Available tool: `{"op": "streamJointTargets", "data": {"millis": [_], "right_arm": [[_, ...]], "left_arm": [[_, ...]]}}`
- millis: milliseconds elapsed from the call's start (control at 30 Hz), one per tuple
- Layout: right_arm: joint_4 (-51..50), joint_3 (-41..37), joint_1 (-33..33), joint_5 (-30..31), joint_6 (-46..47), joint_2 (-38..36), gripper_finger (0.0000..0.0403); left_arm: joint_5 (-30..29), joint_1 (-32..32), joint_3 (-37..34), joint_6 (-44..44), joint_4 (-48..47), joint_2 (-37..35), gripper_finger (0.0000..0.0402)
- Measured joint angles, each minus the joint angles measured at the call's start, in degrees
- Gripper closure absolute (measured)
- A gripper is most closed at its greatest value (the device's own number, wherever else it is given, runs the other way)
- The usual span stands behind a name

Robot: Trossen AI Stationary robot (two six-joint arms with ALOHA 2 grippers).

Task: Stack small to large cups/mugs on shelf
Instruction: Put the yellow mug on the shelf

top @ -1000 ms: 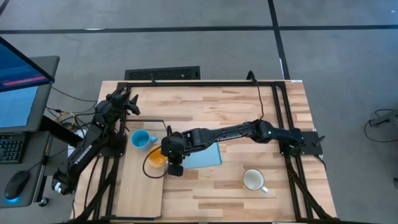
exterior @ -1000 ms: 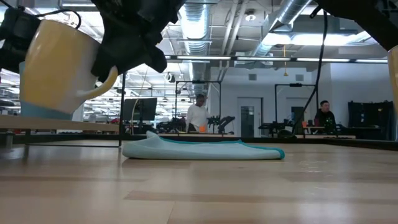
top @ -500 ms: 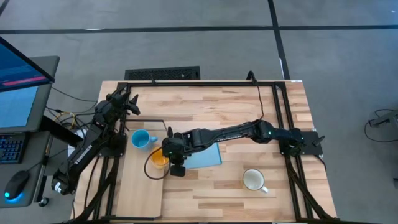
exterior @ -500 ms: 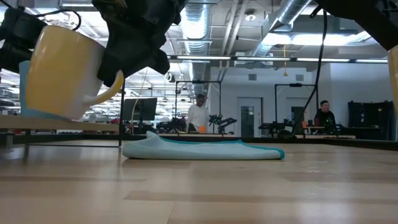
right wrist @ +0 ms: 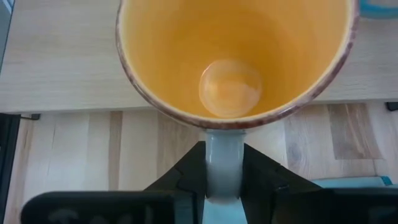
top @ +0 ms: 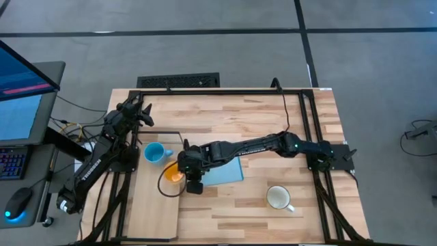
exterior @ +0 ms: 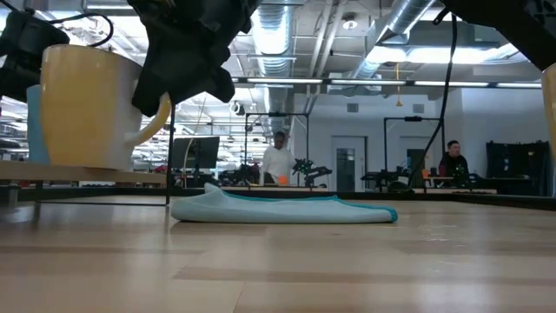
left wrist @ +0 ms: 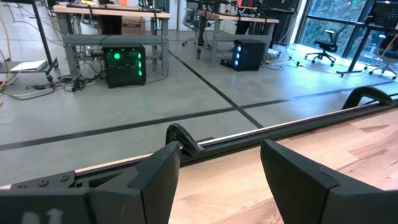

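In the high view the right arm reaches from the right side of the frame across the table's middle to the left, ending at the right gripper [top: 188,179] just beside the orange mug [top: 173,175]. The right wrist view shows the mug's [right wrist: 233,59] white handle [right wrist: 222,165] between the two dark fingers [right wrist: 184,180], which sit narrow and close against it; whether they press it or have slackened cannot be told. The mug stands upright on the shelf [top: 153,208], the pale board at the lower left of the table. In the low view it [exterior: 91,106] fills the upper left of the frame, sitting flat on the board's edge [exterior: 82,174].

The light blue mug [top: 155,152] stands just above the orange one in the high view, also at the shelf. The white mug [top: 278,197] is well apart, at the table's lower right. The blue cloth [top: 224,171] lies under the right arm, near the centre; in the low view it [exterior: 282,209] spreads flat across the middle of the frame.

The left gripper [top: 141,113] waits at the upper left of the table, and its fingers [left wrist: 158,177] stand wide apart over bare wood, holding nothing.
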Motion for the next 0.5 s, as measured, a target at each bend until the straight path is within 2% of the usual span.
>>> {"op": "streamJointTargets", "data": {"millis": [500], "right_arm": [[5.71,0.0,0.0,-0.02,-4.55,0.0,0.0301]], "left_arm": [[-0.01,-0.02,0.0,0.0,0.0,0.0,0.0184]]}}
